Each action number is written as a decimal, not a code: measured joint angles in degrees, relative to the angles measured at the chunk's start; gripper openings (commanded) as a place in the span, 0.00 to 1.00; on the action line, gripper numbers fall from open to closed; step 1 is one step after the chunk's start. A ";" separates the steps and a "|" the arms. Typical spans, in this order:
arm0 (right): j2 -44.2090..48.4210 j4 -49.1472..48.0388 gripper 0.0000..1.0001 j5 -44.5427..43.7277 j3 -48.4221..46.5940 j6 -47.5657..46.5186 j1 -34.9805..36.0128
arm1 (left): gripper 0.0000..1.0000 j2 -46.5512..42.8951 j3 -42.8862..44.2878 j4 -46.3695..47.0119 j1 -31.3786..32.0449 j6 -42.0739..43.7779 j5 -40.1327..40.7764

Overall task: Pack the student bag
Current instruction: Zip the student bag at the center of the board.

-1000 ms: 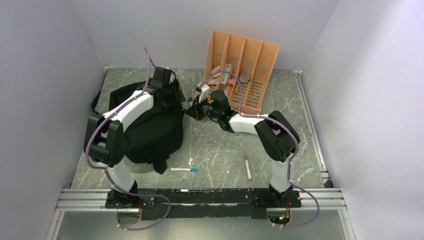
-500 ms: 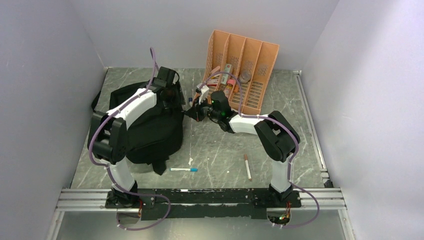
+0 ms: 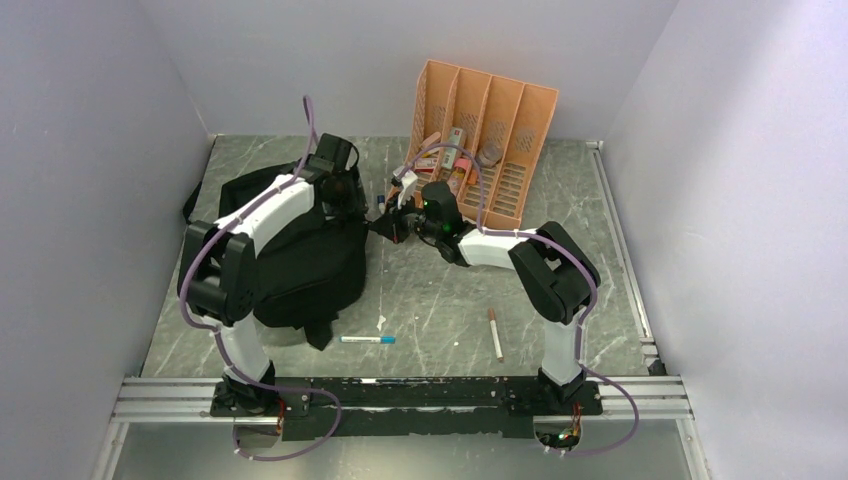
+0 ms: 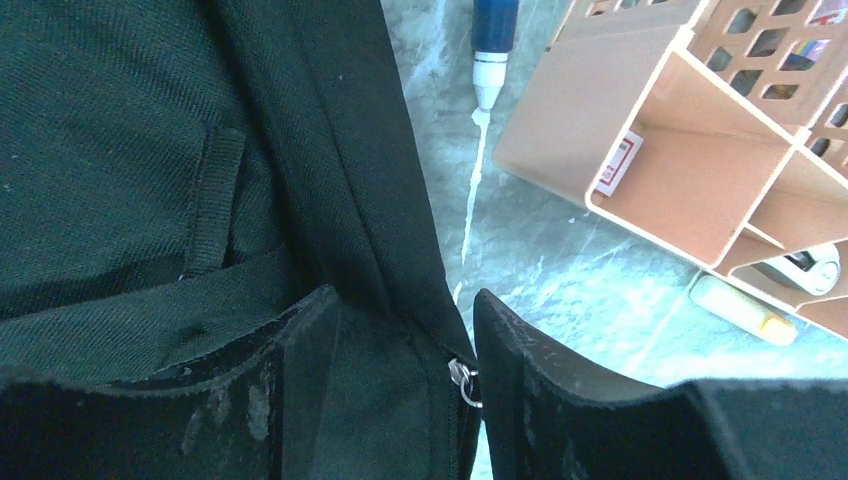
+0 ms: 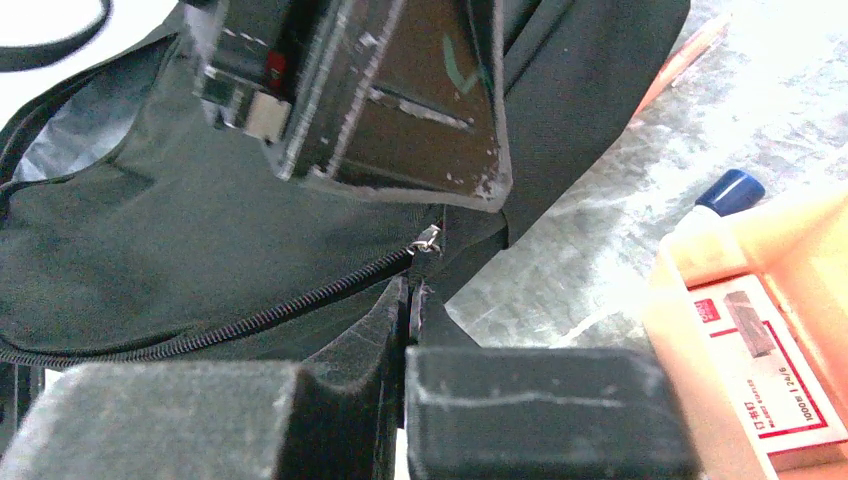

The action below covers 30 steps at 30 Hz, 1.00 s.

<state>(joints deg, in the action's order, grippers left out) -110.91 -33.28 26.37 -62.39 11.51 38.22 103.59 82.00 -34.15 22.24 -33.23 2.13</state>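
zipper pull of student bag [image 5: 200, 230] sits pinched in right gripper [image 5: 408, 295].

Seen from my console: an orange slotted plastic desk organizer [image 3: 487, 140] stands tilted at the back of the grey marbled tabletop [image 3: 440, 290], with a white box with red print [image 5: 755, 380] in one compartment. Just beside its open end I see a blue-and-white tube-shaped item [image 4: 494, 40] and a white stick with a yellow end [image 4: 745, 310]. Nearer me, well apart, lie a slim white pen with blue ends [image 3: 368, 339] and a slim reddish-brown stick [image 3: 495, 334].
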 measured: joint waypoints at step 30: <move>7.78 12.70 0.00 2.86 0.07 -7.17 5.35 | 0.05 9.20 5.62 -1.42 -1.49 -0.20 -2.69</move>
<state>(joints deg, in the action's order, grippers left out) -103.13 -20.58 29.23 -62.33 4.34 43.57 112.79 87.61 -35.57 20.75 -33.43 -0.56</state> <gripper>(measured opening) 0.016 0.090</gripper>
